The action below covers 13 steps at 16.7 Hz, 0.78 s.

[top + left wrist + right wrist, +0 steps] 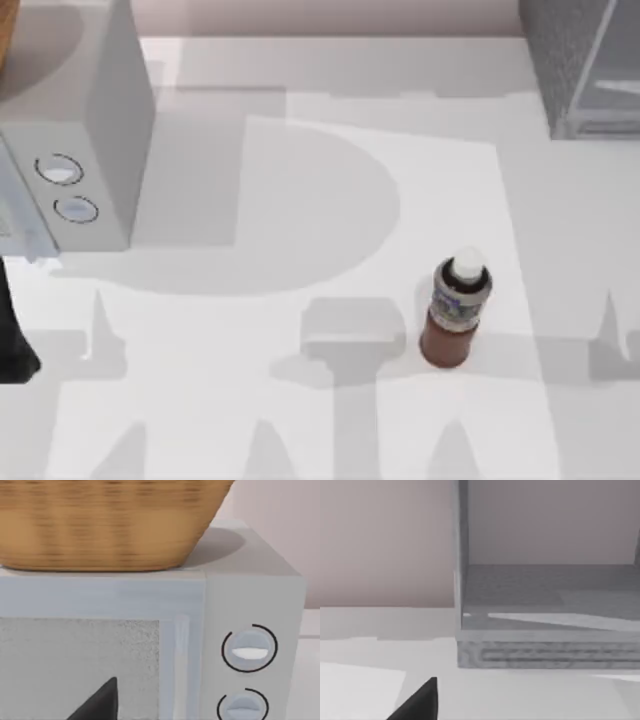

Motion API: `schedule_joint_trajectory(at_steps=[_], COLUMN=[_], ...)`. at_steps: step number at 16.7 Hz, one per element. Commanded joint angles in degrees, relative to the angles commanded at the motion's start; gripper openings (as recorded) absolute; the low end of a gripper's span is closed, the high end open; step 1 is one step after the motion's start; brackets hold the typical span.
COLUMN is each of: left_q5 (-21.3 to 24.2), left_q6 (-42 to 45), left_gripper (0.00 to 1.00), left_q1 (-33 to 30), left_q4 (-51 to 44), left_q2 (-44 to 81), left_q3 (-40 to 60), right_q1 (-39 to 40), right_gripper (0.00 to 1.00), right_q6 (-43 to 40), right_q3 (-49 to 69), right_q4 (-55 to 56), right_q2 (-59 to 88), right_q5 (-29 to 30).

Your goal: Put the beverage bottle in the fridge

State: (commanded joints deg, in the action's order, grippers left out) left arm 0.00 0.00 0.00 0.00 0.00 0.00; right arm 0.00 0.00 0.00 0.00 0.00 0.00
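Note:
The beverage bottle stands upright on the white table, right of centre and towards the front, with its white cap on. Nothing touches it. The fridge, dark grey and speckled, stands at the back right corner. In the right wrist view the fridge is close ahead, with its grey inner floor showing above the speckled base. A dark part of my right gripper shows low in that view. A dark part of my left gripper hangs in front of the light grey box.
A smooth light grey box with two round dials stands at the back left, its dials near my left wrist camera. A woven basket sits on top of it. A dark piece of my left arm crosses the left edge.

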Motion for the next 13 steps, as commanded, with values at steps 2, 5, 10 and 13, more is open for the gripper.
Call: schedule_joint_trajectory(at_steps=[2,5,10,13], left_q5=[0.0,0.0,0.0,0.0], left_q6=[0.0,0.0,0.0,0.0], left_gripper=[1.0,1.0,1.0,1.0], left_q1=[0.0,0.0,0.0,0.0], left_q4=[0.0,0.0,0.0,0.0], left_q2=[0.0,0.0,0.0,0.0], left_q3=[0.0,0.0,0.0,0.0], right_q1=[0.0,0.46,3.24,5.28], right_gripper=[1.0,1.0,1.0,1.0], right_q6=[0.0,-0.03,-0.15,-0.29], right_q3=[0.0,0.11,0.24,0.12], right_q4=[0.0,2.62,12.91,19.52], right_q2=[0.0,2.76,14.62,22.61], right_q5=[0.0,-0.28,-2.33,-3.89])
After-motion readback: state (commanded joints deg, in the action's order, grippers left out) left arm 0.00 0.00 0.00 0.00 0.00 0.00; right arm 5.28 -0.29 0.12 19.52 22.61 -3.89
